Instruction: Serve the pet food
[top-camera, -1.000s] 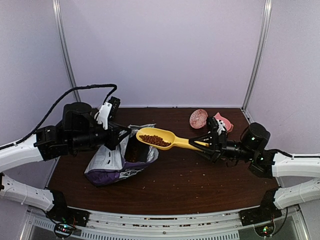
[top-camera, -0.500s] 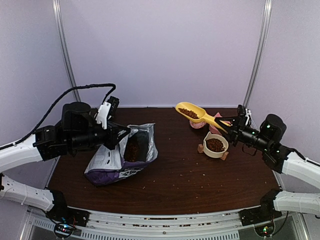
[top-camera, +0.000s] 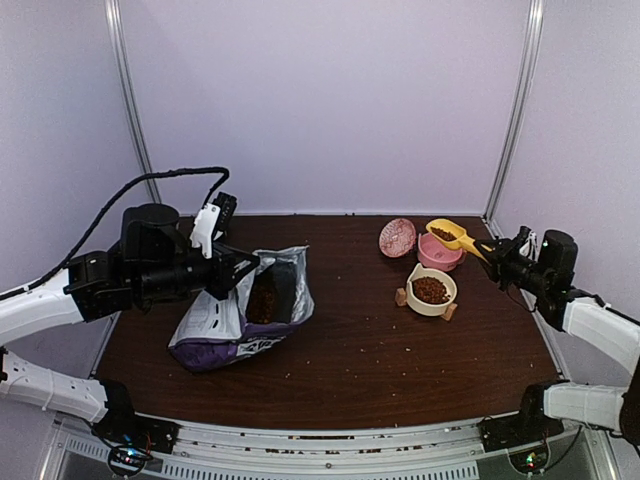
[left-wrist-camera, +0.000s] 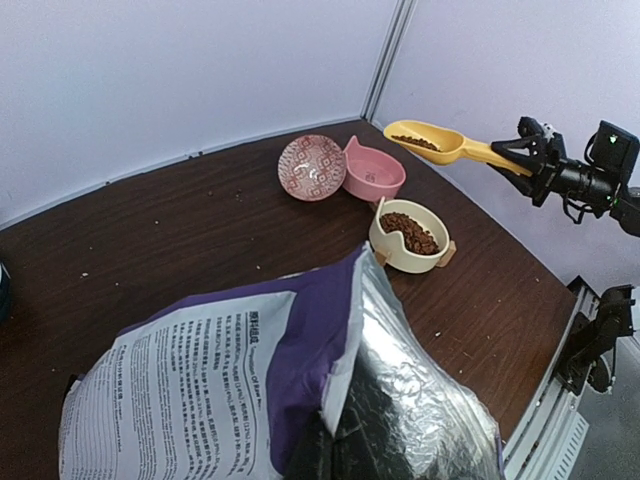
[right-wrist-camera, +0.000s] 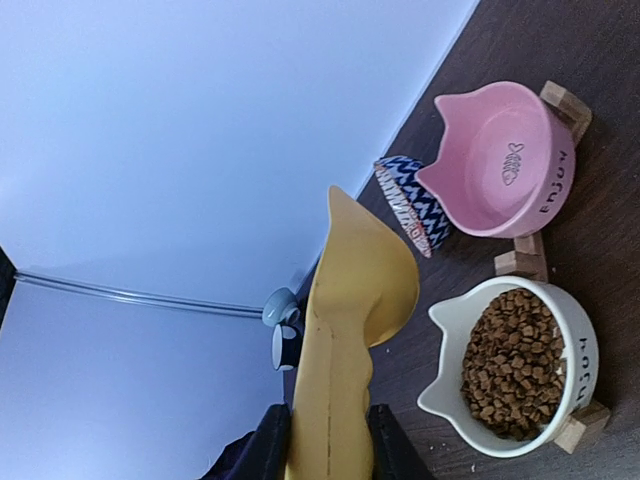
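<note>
My right gripper (top-camera: 497, 256) is shut on the handle of a yellow scoop (top-camera: 448, 236). The scoop carries pet food (top-camera: 443, 234) and hovers over the empty pink cat-shaped bowl (top-camera: 438, 254). In the right wrist view I see the scoop's underside (right-wrist-camera: 352, 320) between my fingers (right-wrist-camera: 272, 442). More pet food (top-camera: 431, 290) fills the white bowl (top-camera: 412, 283) in front of the pink one. My left gripper (top-camera: 248, 268) is shut on the rim of the purple bag (top-camera: 225, 325), holding its mouth open, with kibble (top-camera: 265, 298) dark inside. The bag's foil lining (left-wrist-camera: 420, 400) shows at the lower right of the left wrist view.
A patterned bowl (top-camera: 397, 237) leans on its side to the left of the pink bowl. Both cat bowls rest on small wooden stands (right-wrist-camera: 572, 432). Loose kibble crumbs are scattered over the brown table (top-camera: 370, 350). Metal frame posts (top-camera: 513, 110) and white walls close the back.
My right arm swung the loaded scoop from above the bag mouth to the right and back, ending over the pink bowl. The left arm and the bag stayed still.
</note>
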